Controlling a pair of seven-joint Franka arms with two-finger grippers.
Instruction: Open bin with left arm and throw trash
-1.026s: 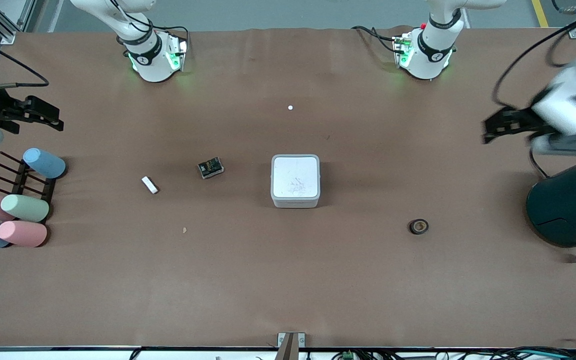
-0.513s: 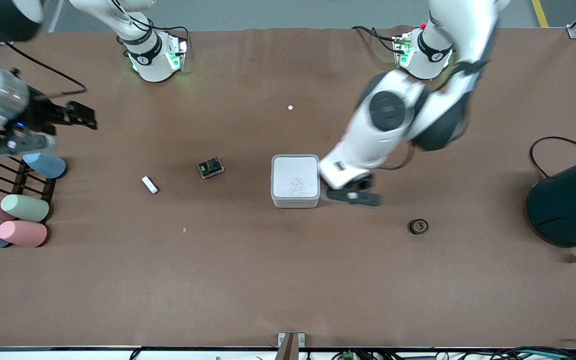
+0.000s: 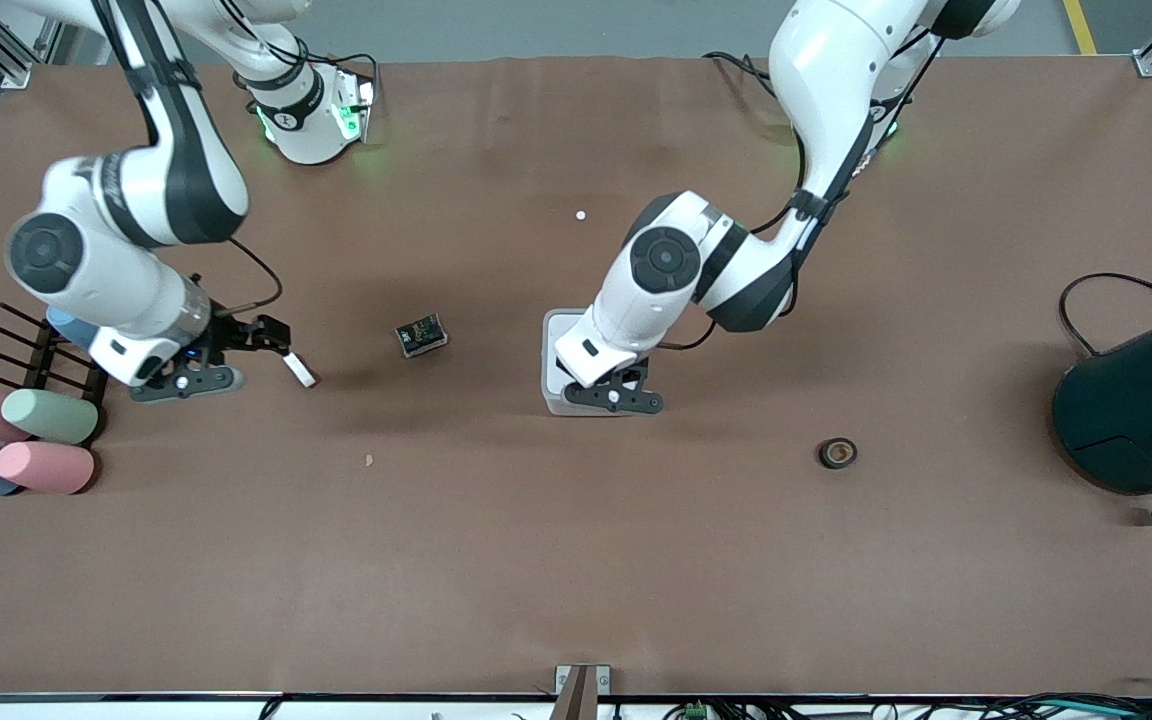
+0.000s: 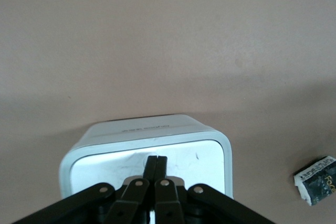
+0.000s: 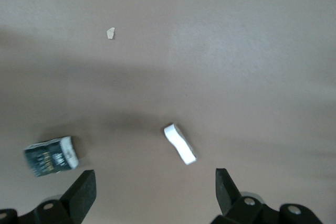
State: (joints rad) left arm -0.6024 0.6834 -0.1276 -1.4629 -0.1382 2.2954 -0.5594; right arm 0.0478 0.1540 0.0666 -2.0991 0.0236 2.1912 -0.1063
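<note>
While the lid of the bin (image 3: 549, 330) lies flat and closed, the left tool (image 3: 616, 398) sits over it at the centre of the front frame, with most of the box hidden under the wrist. In the left wrist view the bin (image 4: 149, 137) fills the lower middle of the frame, and the left tool (image 4: 155, 162) has its two fingers pressed together with nothing between them, their tips over the lid; whether they touch it cannot be told.

Toward the right arm's end of the surface (image 3: 576, 560), at the middle left of the front frame, the right tool (image 3: 276, 345) is still well above the surface, not yet down beside the white block (image 3: 300, 371). The right wrist view shows the right tool (image 5: 155, 182) spread wide and holding nothing, with the white block (image 5: 180, 144) lying on the surface between the lines of its two fingers (image 5: 84, 192), slanted across the gap and apart from both.

The black packet (image 3: 421, 335) lies between the white block and the bin, and shows at the lower left of the right wrist frame (image 5: 51, 153) and the lower right of the left wrist frame (image 4: 316, 180). The tape ring (image 3: 837, 453) lies nearer the front camera than the bin, toward the left arm's end, well apart from both tools.
</note>
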